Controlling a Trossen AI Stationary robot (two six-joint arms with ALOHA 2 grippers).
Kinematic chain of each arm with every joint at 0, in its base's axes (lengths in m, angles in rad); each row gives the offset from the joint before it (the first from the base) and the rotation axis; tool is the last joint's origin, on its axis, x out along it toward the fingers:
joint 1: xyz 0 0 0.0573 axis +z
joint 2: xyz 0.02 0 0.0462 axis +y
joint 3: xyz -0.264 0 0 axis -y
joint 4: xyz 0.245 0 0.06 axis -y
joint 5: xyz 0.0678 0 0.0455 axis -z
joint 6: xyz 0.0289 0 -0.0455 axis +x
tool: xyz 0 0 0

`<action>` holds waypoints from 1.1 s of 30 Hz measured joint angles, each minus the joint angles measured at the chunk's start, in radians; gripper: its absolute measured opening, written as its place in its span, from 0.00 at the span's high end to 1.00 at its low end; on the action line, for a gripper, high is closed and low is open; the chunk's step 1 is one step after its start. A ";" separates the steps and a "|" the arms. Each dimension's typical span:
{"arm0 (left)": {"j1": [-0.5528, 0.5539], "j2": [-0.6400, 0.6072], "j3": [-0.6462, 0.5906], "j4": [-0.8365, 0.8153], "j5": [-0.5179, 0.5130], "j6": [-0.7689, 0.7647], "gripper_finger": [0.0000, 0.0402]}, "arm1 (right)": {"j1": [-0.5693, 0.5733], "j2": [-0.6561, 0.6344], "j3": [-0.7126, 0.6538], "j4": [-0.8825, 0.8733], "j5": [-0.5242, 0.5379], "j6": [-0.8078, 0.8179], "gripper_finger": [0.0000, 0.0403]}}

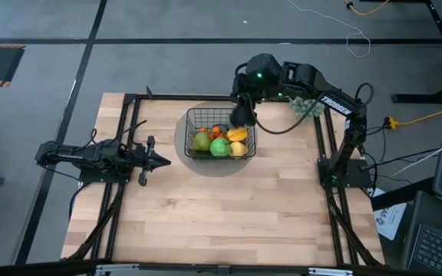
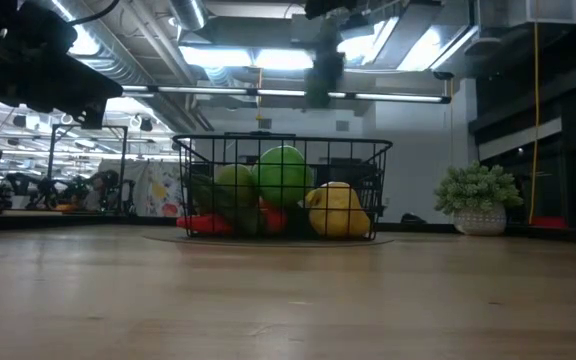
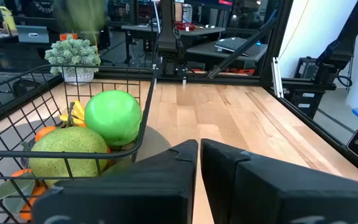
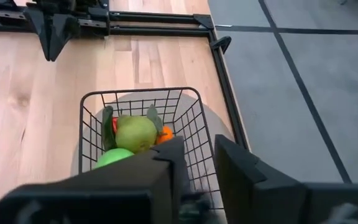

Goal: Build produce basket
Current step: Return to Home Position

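Observation:
The black wire basket (image 1: 219, 132) stands on a flat grey disc (image 1: 186, 149) at the table's far middle. In it lie a pear (image 1: 201, 142), a green apple (image 1: 219, 148), an orange (image 1: 218, 131) and yellow fruits (image 1: 238, 142). My right gripper (image 1: 242, 115) hangs over the basket's far right corner, shut on a dark bumpy bunch, seemingly grapes, blurred above the basket. My left gripper (image 1: 158, 160) is shut and empty, left of the basket; the pear (image 3: 67, 152) and apple (image 3: 112, 117) show in its wrist view. My right gripper comes from above, pointing down, with the dark bunch's upper end (image 4: 194, 200) between its two fingers. The bunch (image 2: 320, 95) hangs roughly upright below the fingers, clear of the basket's rim and the fruit. My own fingers hide the exact place of contact.
A pale grey-green bushy plant in a white pot (image 1: 307, 107) stands right of the basket, under my right arm. Black frame rails (image 1: 324, 146) run along the table's left, right and far sides. Bare wood (image 1: 221, 215) lies toward the near edge.

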 joint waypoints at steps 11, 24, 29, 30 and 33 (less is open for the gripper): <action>0.000 0.000 0.000 0.000 0.000 0.000 0.96 | 0.016 0.000 0.000 0.000 0.000 0.001 0.67; 0.000 0.000 0.000 0.000 0.000 0.000 1.00 | 0.022 0.000 -0.001 -0.087 -0.001 0.183 0.67; 0.000 0.000 0.000 0.000 0.000 0.000 0.99 | 0.030 0.000 -0.002 -0.338 0.000 0.212 0.67; 0.000 0.000 0.000 0.000 0.000 0.000 0.99 | 0.036 0.000 -0.002 -0.372 0.002 0.223 0.67; 0.000 0.000 0.000 0.000 0.000 0.000 0.97 | 0.057 0.000 -0.002 -0.430 0.009 0.246 0.67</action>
